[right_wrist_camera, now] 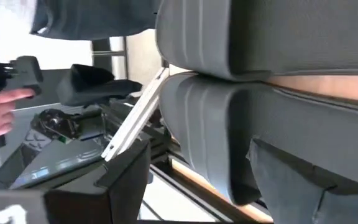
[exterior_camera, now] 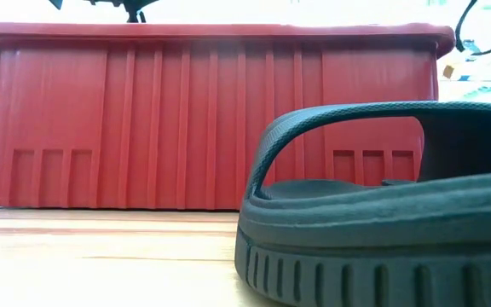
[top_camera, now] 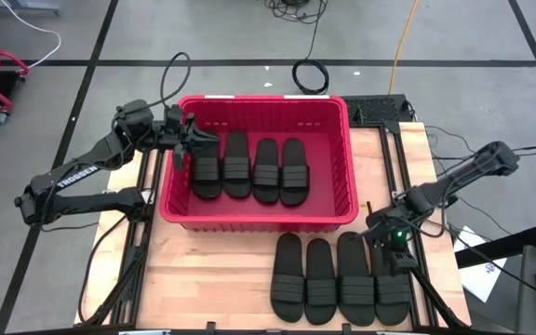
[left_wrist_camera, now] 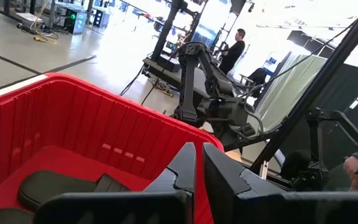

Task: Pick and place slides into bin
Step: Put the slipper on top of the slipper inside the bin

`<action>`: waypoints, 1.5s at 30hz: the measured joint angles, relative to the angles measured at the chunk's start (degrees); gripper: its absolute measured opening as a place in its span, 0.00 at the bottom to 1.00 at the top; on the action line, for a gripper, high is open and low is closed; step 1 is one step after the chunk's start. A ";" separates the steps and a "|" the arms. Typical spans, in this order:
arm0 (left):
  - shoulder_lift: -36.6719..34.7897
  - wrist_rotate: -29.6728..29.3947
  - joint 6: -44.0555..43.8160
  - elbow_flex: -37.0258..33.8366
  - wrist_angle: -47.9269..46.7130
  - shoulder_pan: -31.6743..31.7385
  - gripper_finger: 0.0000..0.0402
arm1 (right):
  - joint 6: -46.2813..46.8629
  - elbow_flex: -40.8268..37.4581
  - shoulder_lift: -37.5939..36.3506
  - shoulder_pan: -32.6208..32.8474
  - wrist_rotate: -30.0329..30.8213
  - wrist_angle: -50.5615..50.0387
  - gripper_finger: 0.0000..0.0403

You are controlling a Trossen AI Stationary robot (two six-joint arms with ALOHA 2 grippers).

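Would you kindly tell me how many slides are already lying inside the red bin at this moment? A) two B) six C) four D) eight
C: the high view shows four black slides lying side by side inside the bin, while four more lie in a row on the table in front of it.

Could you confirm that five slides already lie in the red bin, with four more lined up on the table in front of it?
Not quite: the high view shows four slides in the bin, not five. The four slides on the table are as you say.
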 joint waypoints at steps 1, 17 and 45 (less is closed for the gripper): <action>0.00 0.00 0.00 0.00 -0.04 0.00 0.06 | 1.00 -0.90 0.00 0.33 -0.70 1.73 0.65; 0.00 0.00 0.13 0.00 -0.02 -0.02 0.06 | 17.19 -13.96 0.00 8.29 -0.51 25.09 0.65; 0.00 -0.59 0.06 0.02 -0.02 -0.02 0.06 | 32.57 -18.28 -1.92 11.63 -4.88 46.08 0.02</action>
